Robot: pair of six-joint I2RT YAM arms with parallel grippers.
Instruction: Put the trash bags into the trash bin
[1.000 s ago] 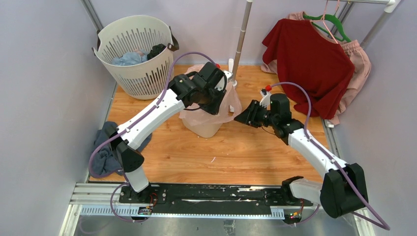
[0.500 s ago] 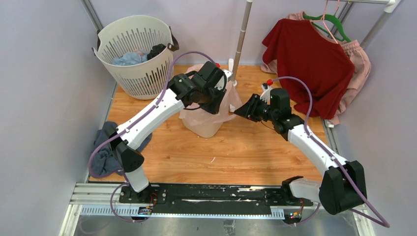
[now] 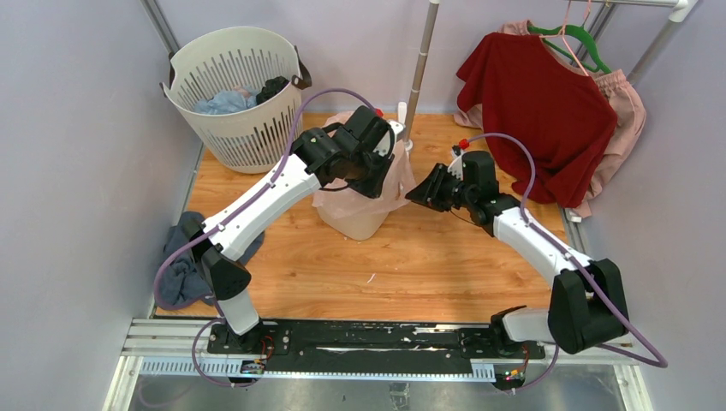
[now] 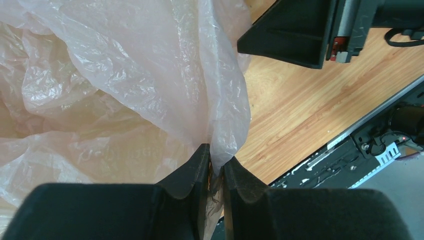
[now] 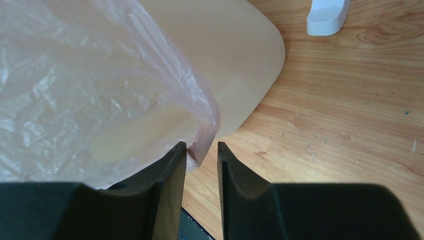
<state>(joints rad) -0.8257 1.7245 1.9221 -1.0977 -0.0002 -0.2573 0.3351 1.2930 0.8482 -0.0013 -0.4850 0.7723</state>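
Observation:
The pale-pink translucent trash bag [image 3: 404, 181] is draped over the cream trash bin [image 3: 355, 224], which stands mid-table. My left gripper [image 4: 216, 160] sits above the bin's right rim, shut on a bunched fold of the bag [image 4: 125, 75]. From the right, my right gripper [image 5: 202, 146] reaches the bag's hanging right edge [image 5: 75, 75]. Its jaws are narrowly apart. The bag's tip lies between them and touches the left finger [image 5: 170, 170]. The bin's smooth wall [image 5: 235, 60] shows behind the plastic. In the top view the right gripper [image 3: 413, 195] points left at the bag.
A white slotted basket [image 3: 235, 86] with clothes stands at the back left. A blue-grey cloth [image 3: 181, 265] lies at the left edge. A red shirt [image 3: 535, 103] and a pink garment [image 3: 625, 107] hang at the back right. A pole [image 3: 419, 68] rises behind the bin, its white foot [image 5: 327, 15] nearby.
My right arm has moved left and slightly back towards the bag, and its jaws have narrowed around the bag's edge. The left arm and its grip have not changed.

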